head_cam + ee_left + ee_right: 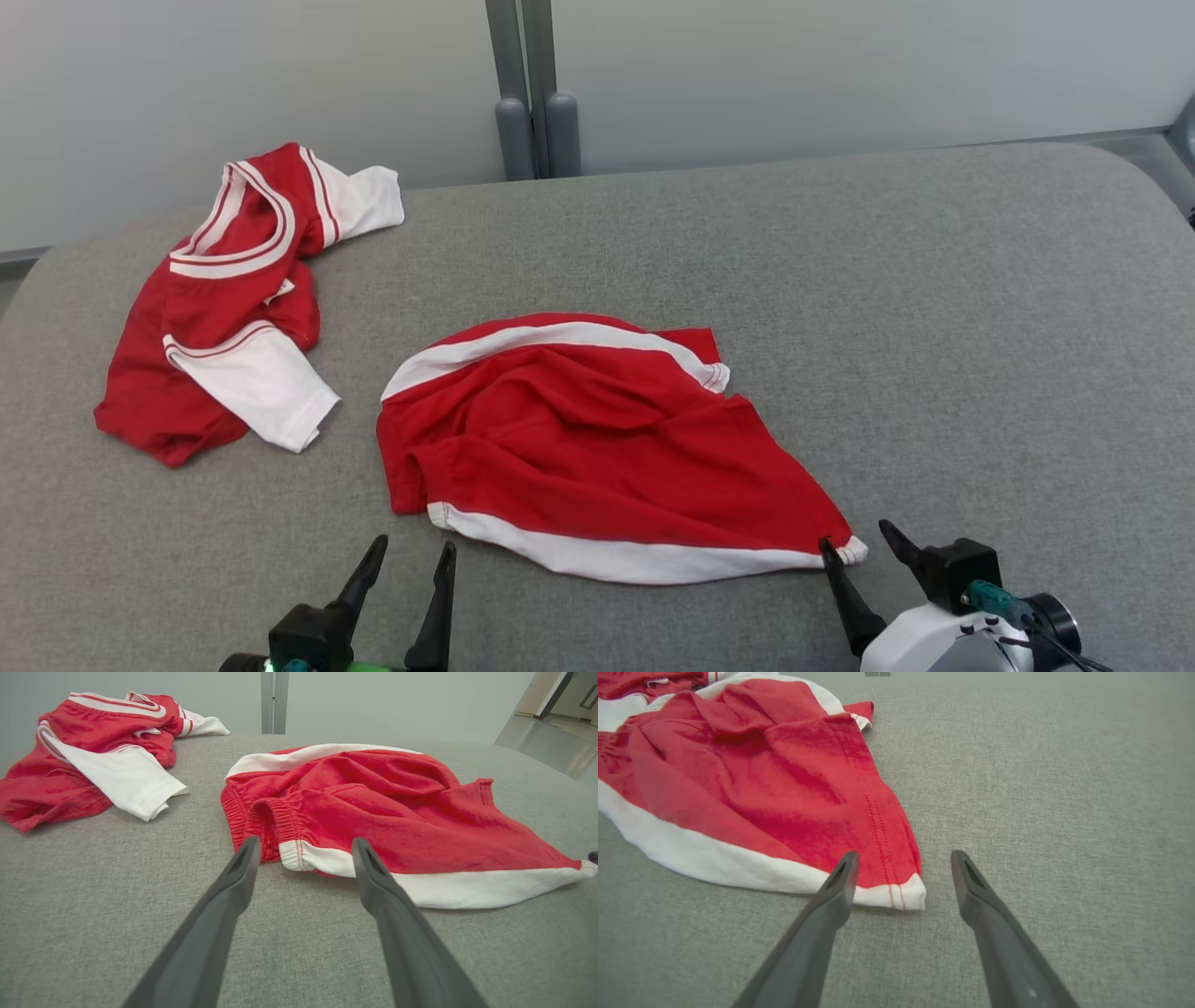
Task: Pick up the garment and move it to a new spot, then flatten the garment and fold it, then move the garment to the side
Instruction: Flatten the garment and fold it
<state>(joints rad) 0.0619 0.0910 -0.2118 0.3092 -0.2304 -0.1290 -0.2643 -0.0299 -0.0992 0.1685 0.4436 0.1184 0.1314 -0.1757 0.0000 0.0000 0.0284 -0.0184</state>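
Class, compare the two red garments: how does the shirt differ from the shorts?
The shirt has white sleeves; the shorts have only white edge bands. The shirt lies bunched at the far left; the shorts lie spread wider in the middle. Both are red and white, wrinkled.

The head view looks steeply down on the grey surface [934, 327] from above, while both wrist views skim low and close across it, sharing the near hem of the red shorts [597, 439].
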